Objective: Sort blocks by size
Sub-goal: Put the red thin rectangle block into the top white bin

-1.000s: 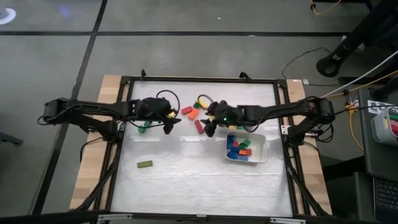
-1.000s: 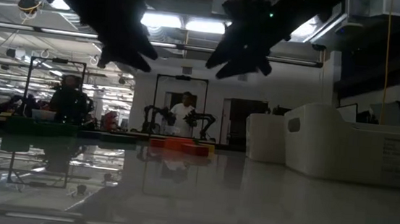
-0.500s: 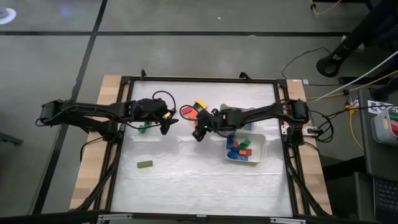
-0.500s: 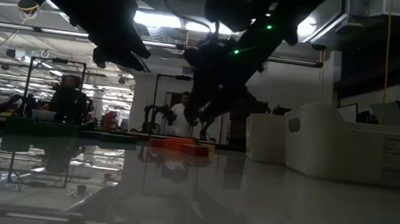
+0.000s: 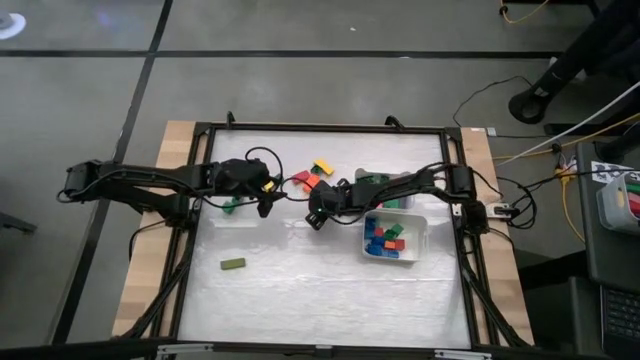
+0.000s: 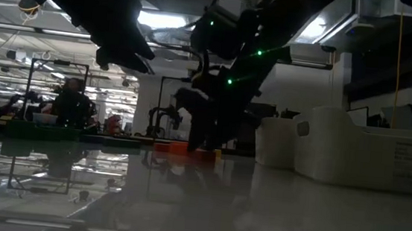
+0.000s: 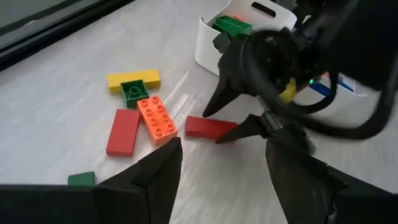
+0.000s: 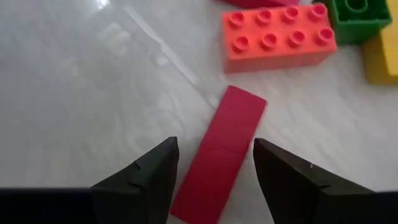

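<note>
Since a moment ago, my right gripper point(image 5: 316, 217) has come down, mostly straight, toward the loose blocks in the middle of the table. Now it hangs low over a long red block point(image 8: 219, 154), with one finger on each side of it. The jaws are spread apart and hold nothing. In the left wrist view I see the same red block point(image 7: 210, 127) lying flat with the right gripper's tips just above it.

My left gripper point(image 5: 268, 204) waits close by, on the other side of the little pile. Its jaws are spread too, and empty.

More blocks sit near the red one: an orange block point(image 8: 279, 40) with bumps on top, a green block point(image 8: 357, 17) and a yellow block point(image 7: 133, 79). One green block point(image 5: 233, 264) lies alone, well apart from the rest. The tray already has a bunch of small blocks point(image 5: 384, 240) in it.

What could go wrong? The red block lies a bit slanted between my fingers, so I think it could twist or slip out when I squeeze. My two grippers are also very near each other, so they could bump. And the orange block is close, so a finger could push it away.
</note>
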`<action>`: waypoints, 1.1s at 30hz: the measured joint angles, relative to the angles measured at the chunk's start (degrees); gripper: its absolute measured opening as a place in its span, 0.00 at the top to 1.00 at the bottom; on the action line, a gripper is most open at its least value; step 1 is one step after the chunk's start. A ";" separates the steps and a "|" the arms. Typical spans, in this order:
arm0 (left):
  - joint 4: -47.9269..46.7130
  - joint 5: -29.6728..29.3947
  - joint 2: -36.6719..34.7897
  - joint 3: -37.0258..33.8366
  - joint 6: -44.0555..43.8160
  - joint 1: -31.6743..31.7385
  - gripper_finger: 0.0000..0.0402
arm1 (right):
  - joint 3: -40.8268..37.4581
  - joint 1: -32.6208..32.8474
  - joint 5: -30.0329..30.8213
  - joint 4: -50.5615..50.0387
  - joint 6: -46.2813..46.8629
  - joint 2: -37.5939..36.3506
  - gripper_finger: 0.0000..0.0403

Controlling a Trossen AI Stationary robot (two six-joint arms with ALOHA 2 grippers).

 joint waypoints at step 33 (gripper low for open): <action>-3.28 0.07 0.00 0.00 -0.40 0.00 0.45 | -0.07 -0.07 -8.47 -23.90 -9.37 -16.01 0.69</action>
